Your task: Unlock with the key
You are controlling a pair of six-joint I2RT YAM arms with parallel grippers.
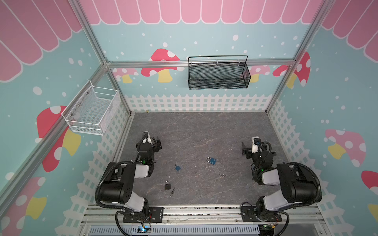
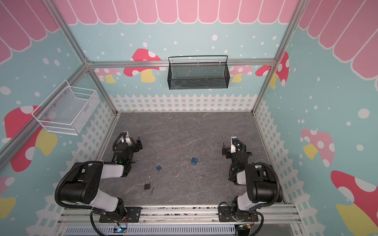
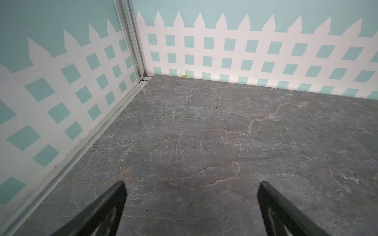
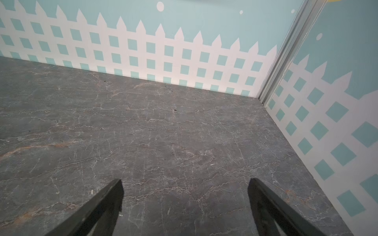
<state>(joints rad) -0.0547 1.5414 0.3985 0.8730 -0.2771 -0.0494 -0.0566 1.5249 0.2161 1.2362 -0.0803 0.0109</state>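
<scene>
Three padlocks lie on the grey marble floor in both top views: a larger blue one (image 1: 212,161) (image 2: 193,160), a small blue one (image 1: 177,168) and a dark one (image 1: 167,186). One small key (image 1: 172,191) rests beside the dark padlock; another key (image 1: 221,175) lies right of centre. My left gripper (image 1: 158,144) (image 3: 192,183) hovers open at the left, behind the locks. At the right my right gripper (image 1: 244,150) (image 4: 185,181) is also open. Both wrist views show only bare floor between the fingers.
A black mesh basket (image 1: 217,73) hangs on the back wall and a white wire basket (image 1: 92,110) on the left wall. Fence-patterned walls enclose the floor (image 1: 194,130) on three sides. An aluminium rail (image 1: 200,212) carrying both arm bases runs along the front.
</scene>
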